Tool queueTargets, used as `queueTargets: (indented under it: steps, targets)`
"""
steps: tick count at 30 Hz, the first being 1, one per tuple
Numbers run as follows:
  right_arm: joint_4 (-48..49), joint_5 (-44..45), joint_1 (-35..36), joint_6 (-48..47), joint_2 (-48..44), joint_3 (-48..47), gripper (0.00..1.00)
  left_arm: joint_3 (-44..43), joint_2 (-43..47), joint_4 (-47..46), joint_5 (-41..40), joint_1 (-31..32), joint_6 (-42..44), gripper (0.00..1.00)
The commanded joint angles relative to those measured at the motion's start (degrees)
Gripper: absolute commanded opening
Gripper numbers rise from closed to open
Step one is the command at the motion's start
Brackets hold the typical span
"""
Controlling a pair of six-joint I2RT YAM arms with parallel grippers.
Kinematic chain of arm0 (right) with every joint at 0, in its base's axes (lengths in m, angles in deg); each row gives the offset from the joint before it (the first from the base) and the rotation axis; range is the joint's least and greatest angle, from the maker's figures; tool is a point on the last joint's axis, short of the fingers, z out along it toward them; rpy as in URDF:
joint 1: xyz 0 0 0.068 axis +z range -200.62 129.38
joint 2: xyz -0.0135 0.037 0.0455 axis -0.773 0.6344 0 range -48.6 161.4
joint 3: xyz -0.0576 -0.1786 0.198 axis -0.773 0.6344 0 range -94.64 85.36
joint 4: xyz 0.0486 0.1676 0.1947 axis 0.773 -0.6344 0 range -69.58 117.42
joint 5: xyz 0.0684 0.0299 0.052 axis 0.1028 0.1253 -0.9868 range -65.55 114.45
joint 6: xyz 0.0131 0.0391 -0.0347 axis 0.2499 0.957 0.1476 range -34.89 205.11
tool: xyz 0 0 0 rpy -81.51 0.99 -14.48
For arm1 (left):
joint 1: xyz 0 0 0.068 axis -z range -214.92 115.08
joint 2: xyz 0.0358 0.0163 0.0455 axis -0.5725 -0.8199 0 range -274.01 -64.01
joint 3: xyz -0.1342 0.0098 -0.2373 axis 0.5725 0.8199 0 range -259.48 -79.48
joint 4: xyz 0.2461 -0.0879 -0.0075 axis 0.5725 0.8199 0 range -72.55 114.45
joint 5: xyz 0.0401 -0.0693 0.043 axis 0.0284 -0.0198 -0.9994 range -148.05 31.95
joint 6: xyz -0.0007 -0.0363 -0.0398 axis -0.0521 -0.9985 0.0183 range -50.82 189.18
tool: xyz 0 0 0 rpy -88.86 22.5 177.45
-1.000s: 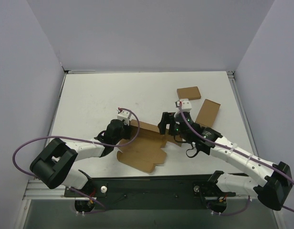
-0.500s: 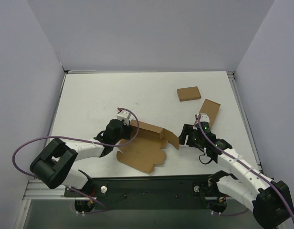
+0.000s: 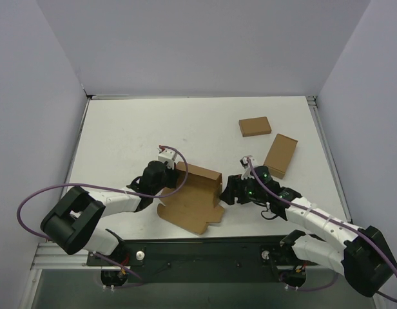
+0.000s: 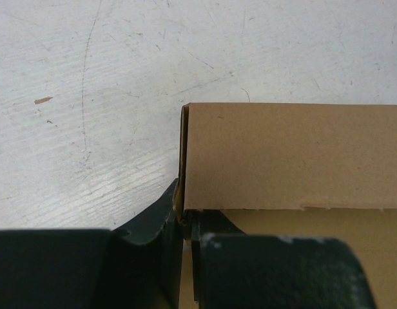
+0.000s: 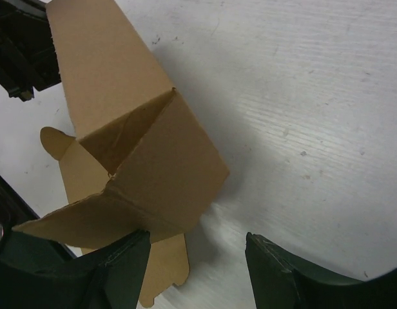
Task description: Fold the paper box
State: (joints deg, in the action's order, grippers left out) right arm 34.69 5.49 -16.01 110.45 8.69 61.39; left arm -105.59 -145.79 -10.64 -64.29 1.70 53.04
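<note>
Partly folded paper box lies central on the table. Left gripper pinches a corner of its raised wall; right gripper hangs wide open at the end flap (seemingly not touching). A hard push there could slip the pinch and flatten the wall.

paper box, cropped right, bottom (left wrist view)

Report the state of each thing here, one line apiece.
paper box: half folded, far wall and right end wall upright, rest flat.
left claw: shut on the paper box wall.
right claw: open, at the end flap.
far small box: closed, lying flat.
near small box: closed, lying flat.
</note>
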Motion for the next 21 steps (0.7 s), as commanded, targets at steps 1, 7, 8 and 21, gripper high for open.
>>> queueTargets:
  steps: [1,7,8,21]
  targets:
    - [6.6,0.9,2.1,0.1,2.8,-2.8,0.63,0.4,-0.8,0.2,1.8,-0.2,-0.6,0.00]
    - [13.9,5.1,4.0,0.7,5.5,-1.9,0.65,0.4,-0.7,-0.2,2.2,-0.2,-0.6,0.00]
    - [15.0,5.9,4.3,0.6,5.9,-2.0,0.65,0.4,-0.7,-0.2,2.3,-0.2,-0.6,0.00]
    - [22.5,13.1,5.3,-1.3,11.2,-2.7,0.64,0.4,-1.2,-0.6,2.7,-0.2,-0.3,0.00]
